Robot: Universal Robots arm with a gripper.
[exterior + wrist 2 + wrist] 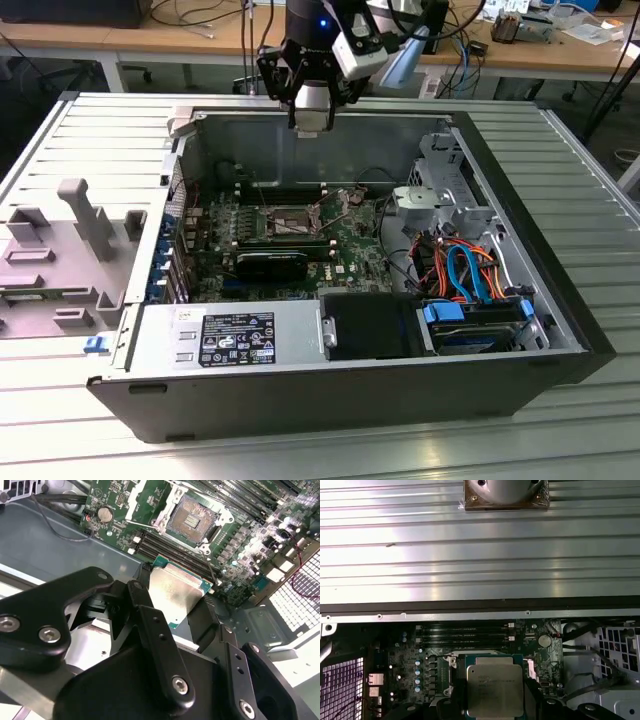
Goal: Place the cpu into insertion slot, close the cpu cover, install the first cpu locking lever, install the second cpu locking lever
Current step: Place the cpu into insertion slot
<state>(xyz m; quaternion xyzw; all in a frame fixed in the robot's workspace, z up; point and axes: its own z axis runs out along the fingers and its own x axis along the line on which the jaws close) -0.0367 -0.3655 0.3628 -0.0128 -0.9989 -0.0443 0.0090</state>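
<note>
Finding: the gripper [176, 611] is clamped on the cpu [174, 591]. Its black fingers [150, 615] press against two opposite edges of the chip, and the silver top shows in both wrist views. In the exterior view the tool hangs over the far wall of the open computer case [350, 400], well above the motherboard [350, 255]. The socket [192, 516] on that board lies uncovered, its contact field exposed, apart from the chip. The case rests on a ribbed metal table [60, 150].
</note>
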